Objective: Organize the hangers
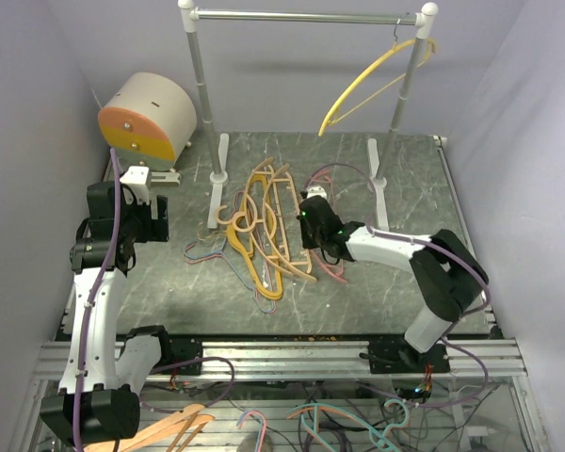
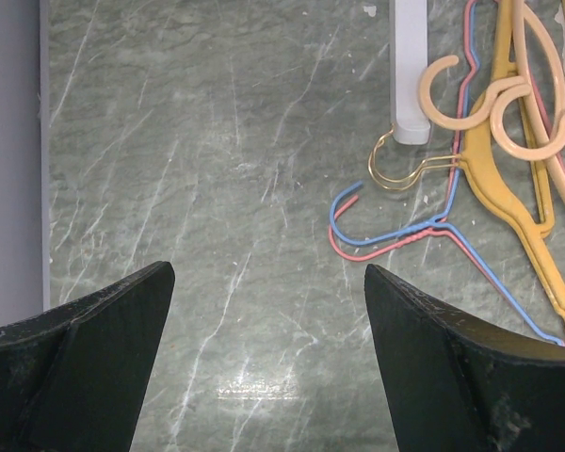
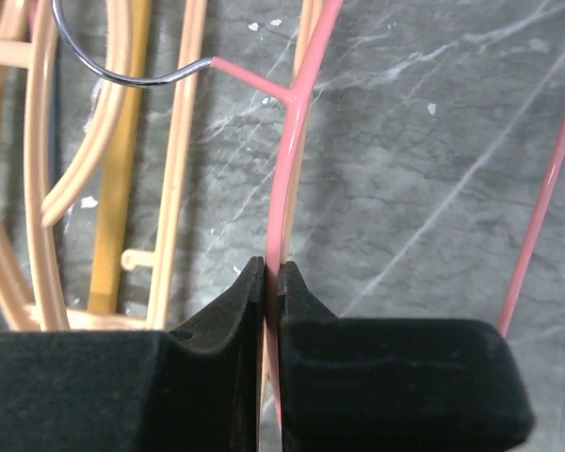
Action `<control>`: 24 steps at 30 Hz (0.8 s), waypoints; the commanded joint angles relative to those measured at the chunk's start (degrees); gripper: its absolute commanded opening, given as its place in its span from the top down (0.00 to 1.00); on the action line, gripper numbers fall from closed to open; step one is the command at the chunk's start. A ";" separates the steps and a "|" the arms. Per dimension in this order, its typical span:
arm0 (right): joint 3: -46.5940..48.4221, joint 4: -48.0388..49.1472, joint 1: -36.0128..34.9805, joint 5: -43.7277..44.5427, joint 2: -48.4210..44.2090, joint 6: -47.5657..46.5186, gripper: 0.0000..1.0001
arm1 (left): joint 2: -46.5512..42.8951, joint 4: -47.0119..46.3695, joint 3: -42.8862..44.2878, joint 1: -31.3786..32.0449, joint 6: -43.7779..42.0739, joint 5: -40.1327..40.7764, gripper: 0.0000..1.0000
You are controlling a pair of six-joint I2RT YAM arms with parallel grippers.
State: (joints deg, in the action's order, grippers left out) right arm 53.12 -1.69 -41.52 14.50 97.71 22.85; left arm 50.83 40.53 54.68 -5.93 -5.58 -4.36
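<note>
Two arms are bolted side by side at the near edge of the bench (image 1: 169, 282), and only the right one is extended low over its grey marbled top. On the left side, the left gripper (image 2: 268, 363) is pointed down at the bench with its fingers (image 2: 94, 363) spread wide apart. Only bare surface is seen between them and nothing is gripped. Just past its right finger, the hooks of a blue wire hanger (image 2: 386, 237) and a red wire hanger (image 2: 386, 252) are laid one against the other. A thin gold hook (image 2: 375, 162) is seen beside them (it appears joined to a thick yellow hanger (image 2: 490, 179), though the joint is small).

Farther in, near the middle, the right gripper (image 3: 271, 282) is set at the right edge of the pile of hangers (image 1: 264, 231). Its fingers are pressed together on the thin arm of a pink hanger (image 3: 297, 122), a little below the fork where a silver hook (image 3: 122, 75) is attached. Peach bars (image 3: 179, 141) are seen just beside that arm. The pile itself, made up of thick yellow, orange and peach hangers tangled with thin wire ones, is spread flat between the two feet of the clothes rail (image 1: 301, 16).

At the far side, the rail is stood upright on its two posts. One curved yellow hanger (image 1: 358, 80) is hooked at the right end of the bar, close to the right post, and is hung tilted. In the far left corner a white drum (image 1: 146, 118) with an orange face is laid on its side.
</note>
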 commanded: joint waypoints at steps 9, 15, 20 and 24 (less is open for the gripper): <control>-1.31 -3.15 -0.32 -3.40 -11.87 -1.51 1.00 | 0.62 -1.03 -0.05 0.16 -0.57 -1.62 0.06; -1.80 3.17 -0.38 -14.03 -19.09 1.44 1.00 | 0.67 -1.07 -0.07 0.21 -0.48 -1.44 0.06; 5.32 6.71 -0.23 -23.90 -24.61 7.52 1.00 | 0.47 -1.07 -0.05 0.21 -0.46 -1.28 0.06; 13.03 10.48 -0.36 -31.39 -23.52 16.34 1.00 | 0.34 -1.07 -0.06 0.17 -0.39 -1.18 0.06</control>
State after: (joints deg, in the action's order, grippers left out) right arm 59.24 -0.78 -41.69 -7.66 74.98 30.39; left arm 51.44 40.53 54.68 -5.93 -5.61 -4.36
